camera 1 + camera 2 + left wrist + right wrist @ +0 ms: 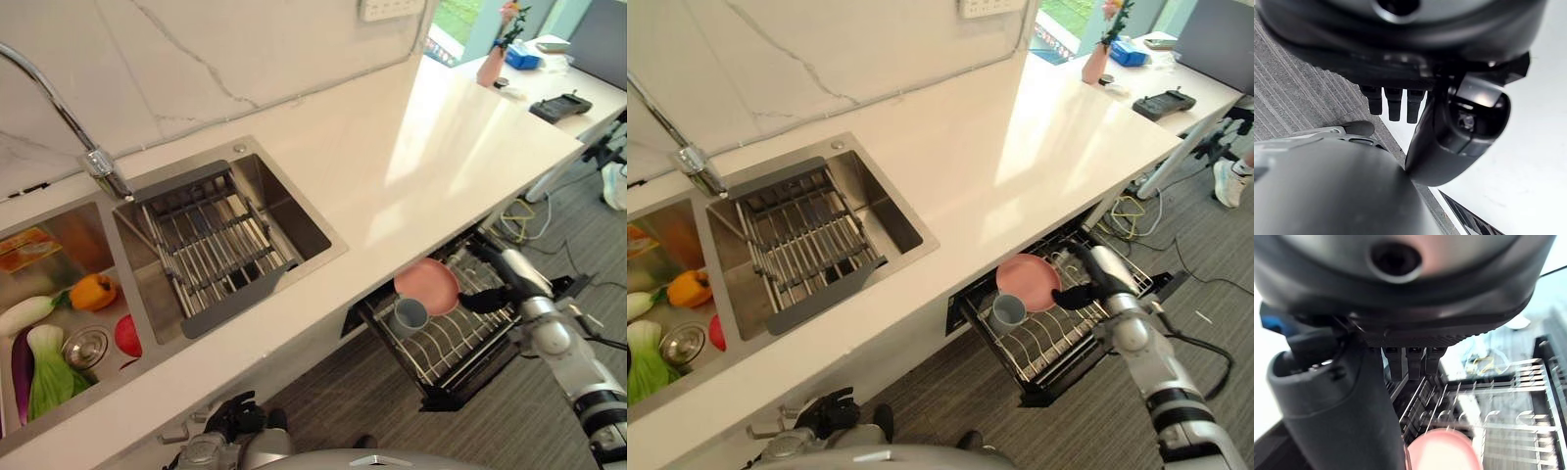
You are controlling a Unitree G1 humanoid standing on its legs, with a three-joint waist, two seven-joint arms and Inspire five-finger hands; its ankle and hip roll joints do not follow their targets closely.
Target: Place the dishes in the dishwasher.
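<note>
Where our right hand (pixel 1080 294) reaches over the pulled-out dishwasher rack (pixel 1058 345), its fingers (pixel 1409 363) hang straight and relaxed, gripping nothing, with the thumb (pixel 1342 401) standing apart from them. The hand sits just beside the pink plate (pixel 1028 281), at that plate's right edge, and we cannot tell whether it touches it. The plate rests tilted among the wire prongs at the rack's back, under the lip of the white counter (pixel 1058 137). Just in front of the plate, a grey cup (pixel 1007 311) stands mouth-up in the rack. The counter edge overhangs the back of the rack, so part of it is hidden from us.

Our left hand (pixel 235 416) hangs low by the cabinet front, below the sink (pixel 294 211); its fingers (pixel 1394 103) point straight out, holding nothing. In the sink lies a wire drying rack (pixel 211 245) with a faucet (pixel 59 113) arching above. The neighbouring basin (pixel 59 323) holds an orange pepper (pixel 93 291), leafy greens (pixel 49 377) and a red piece of produce (pixel 127 336). At the counter's far end stand a pink vase (pixel 490 67) and a black device (pixel 560 105).
</note>
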